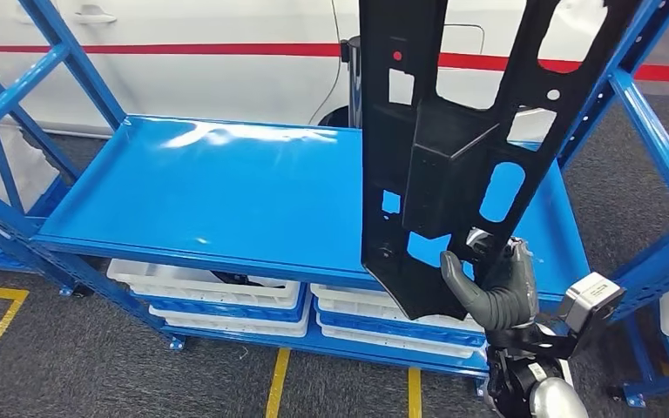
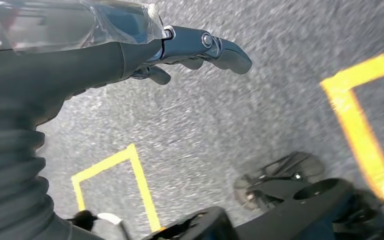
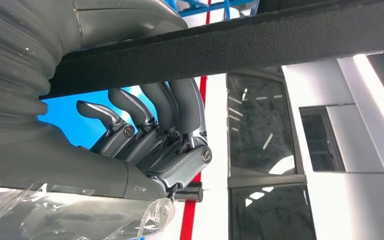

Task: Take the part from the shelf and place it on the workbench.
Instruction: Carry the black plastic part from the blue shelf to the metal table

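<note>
Right robot hand [image 1: 495, 292] grips black part [image 1: 440, 148] over blue shelf [image 1: 226, 192]

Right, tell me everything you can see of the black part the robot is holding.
The black part is a long, flat panel, seemingly matte textured plastic, pierced by rectangular and rounded cutouts, with a raised boxy section at its middle. It stands nearly upright in front of the blue shelf, its top running out of the head view. The right hand grips its lower end, fingers curled around one edge.

Black part [image 1: 453, 148], blue shelf [image 1: 226, 192], white bins [image 1: 218, 300], yellow floor lines [image 1: 277, 383]
</note>
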